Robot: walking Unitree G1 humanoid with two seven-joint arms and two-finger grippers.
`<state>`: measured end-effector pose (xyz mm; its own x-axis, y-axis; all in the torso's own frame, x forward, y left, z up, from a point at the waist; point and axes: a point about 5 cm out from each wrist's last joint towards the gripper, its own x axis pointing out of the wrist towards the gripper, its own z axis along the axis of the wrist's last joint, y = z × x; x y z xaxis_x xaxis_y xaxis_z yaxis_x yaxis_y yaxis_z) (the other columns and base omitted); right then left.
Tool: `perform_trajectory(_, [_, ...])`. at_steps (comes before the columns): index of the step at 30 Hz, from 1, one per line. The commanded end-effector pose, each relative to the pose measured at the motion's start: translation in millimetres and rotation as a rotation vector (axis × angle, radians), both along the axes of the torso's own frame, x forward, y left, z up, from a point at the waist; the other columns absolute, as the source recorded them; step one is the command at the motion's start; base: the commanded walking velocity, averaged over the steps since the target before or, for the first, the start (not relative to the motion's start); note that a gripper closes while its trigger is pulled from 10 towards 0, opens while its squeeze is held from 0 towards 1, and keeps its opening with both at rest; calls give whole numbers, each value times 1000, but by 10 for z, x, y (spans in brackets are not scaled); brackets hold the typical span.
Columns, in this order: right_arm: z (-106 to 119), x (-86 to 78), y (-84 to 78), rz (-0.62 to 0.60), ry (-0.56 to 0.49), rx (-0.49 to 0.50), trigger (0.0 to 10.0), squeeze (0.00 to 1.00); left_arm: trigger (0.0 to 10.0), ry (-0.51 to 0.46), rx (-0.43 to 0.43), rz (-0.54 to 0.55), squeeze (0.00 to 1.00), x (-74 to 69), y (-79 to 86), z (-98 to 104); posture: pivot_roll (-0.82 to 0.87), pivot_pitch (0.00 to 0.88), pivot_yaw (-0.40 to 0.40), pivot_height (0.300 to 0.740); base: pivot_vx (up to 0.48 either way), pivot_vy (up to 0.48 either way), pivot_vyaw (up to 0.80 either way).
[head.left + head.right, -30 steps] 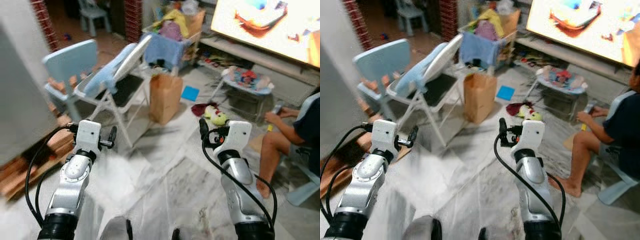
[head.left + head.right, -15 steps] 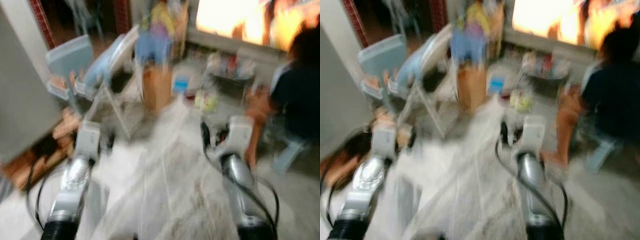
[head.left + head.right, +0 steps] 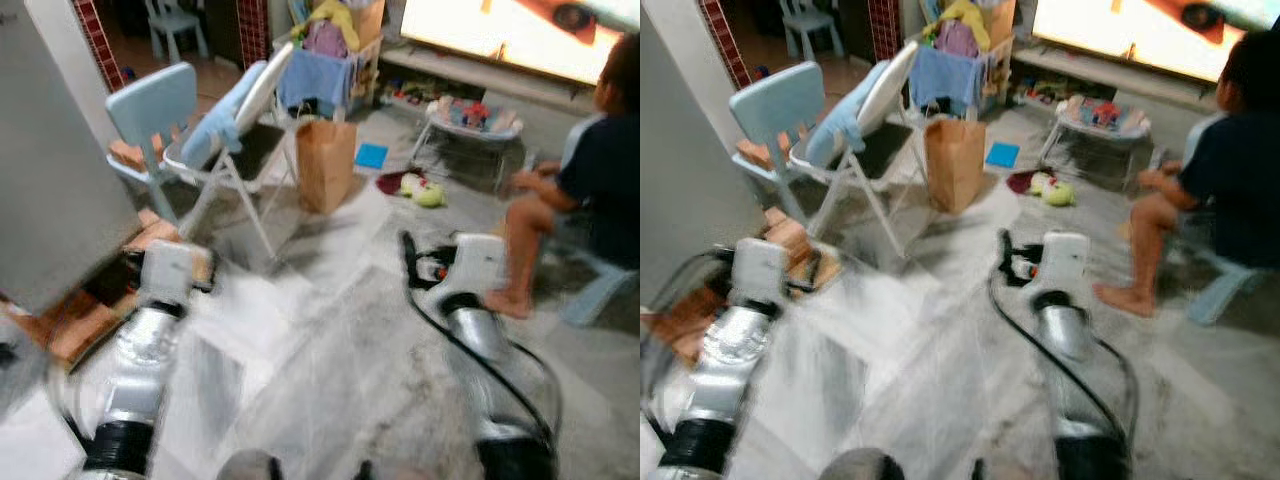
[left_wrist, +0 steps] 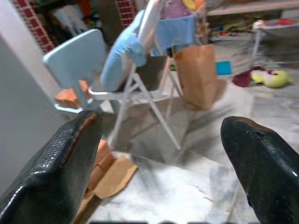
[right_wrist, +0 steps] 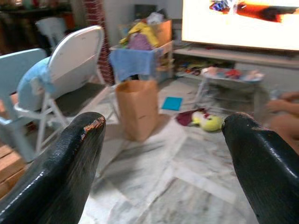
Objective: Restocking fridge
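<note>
We hold both arms out front, empty, left gripper [image 4: 159, 158] and right gripper [image 5: 163, 158] with fingers spread wide, likely ready for the paper bag [image 3: 954, 164] standing on the floor [image 3: 940, 340] beside the folding chair [image 3: 865, 130], well ahead.

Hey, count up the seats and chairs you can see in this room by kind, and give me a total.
Light blue plastic chairs: 2
White folding chairs: 1
Baby bouncer seats: 1
Stools with a person sitting on them: 1
Total: 5
</note>
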<state>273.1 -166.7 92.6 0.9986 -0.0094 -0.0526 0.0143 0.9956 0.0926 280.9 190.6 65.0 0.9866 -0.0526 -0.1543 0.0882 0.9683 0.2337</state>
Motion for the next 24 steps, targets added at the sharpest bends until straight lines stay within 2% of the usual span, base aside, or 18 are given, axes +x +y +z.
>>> perform_trajectory(1, [57, 26, 79, 24, -25, 13, 10000, 0, 10000, -10, 22, 23, 0, 11, 87, 29, -16, 0, -25, 740, 0, 480, 0])
perform_trajectory(9, [55, 25, 102, 37, -23, 19, 10000, 0, 10000, -35, 68, 49, 0, 11, 141, 34, -15, 0, -25, 740, 0, 458, 0])
perform_trajectory(17, [70, 25, 132, 59, -33, 21, 10000, 0, 10000, -8, 18, 70, 0, 26, 164, 8, -13, 0, -26, 740, 301, 372, 0])
perform_trajectory(24, [89, 30, 164, 91, -47, 26, 10000, 0, 10000, -32, 63, 55, 0, 25, 189, 34, -7, 0, -27, 740, 355, 288, 0])
